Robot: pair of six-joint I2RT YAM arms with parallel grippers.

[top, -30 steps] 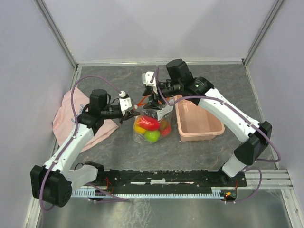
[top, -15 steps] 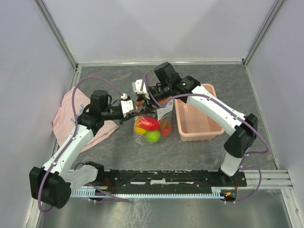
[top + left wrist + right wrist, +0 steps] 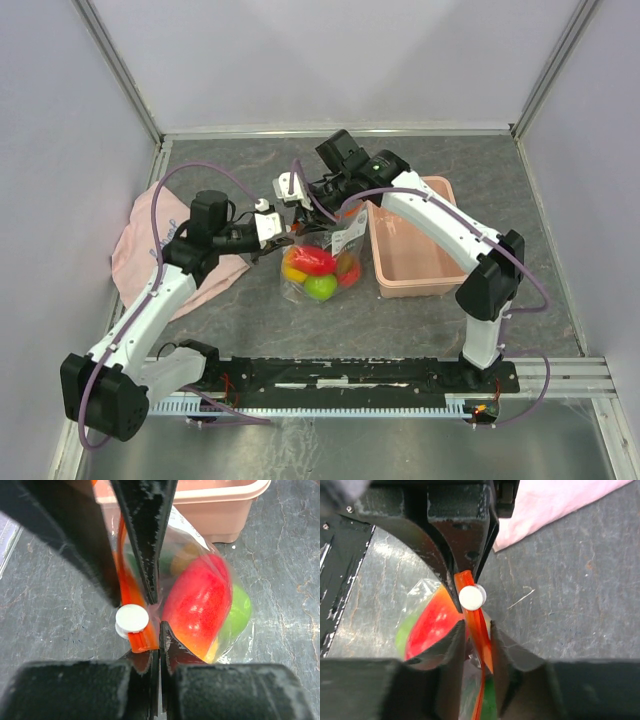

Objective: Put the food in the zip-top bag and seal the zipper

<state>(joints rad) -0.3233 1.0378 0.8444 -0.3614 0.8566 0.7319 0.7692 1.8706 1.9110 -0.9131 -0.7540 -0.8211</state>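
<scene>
Both claws crowd one zipper [image 3: 127, 586] end: left gripper [image 3: 160, 629] clamped there, right gripper [image 3: 477, 624] closing around the strip, which runs toward 3 o'clock overhead.

Pink cloth [image 3: 130, 250] left; pink bin [image 3: 415, 260] right, on grey table [image 3: 500, 170].

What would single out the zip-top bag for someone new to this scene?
Find the pink bin right of the table's centre; the zip-top bag sits just left of it, with the pink cloth farther left. It is the only clear item, holding colourful toy food, its red-orange zipper pinched by the left gripper, with the right gripper closing on it.
</scene>
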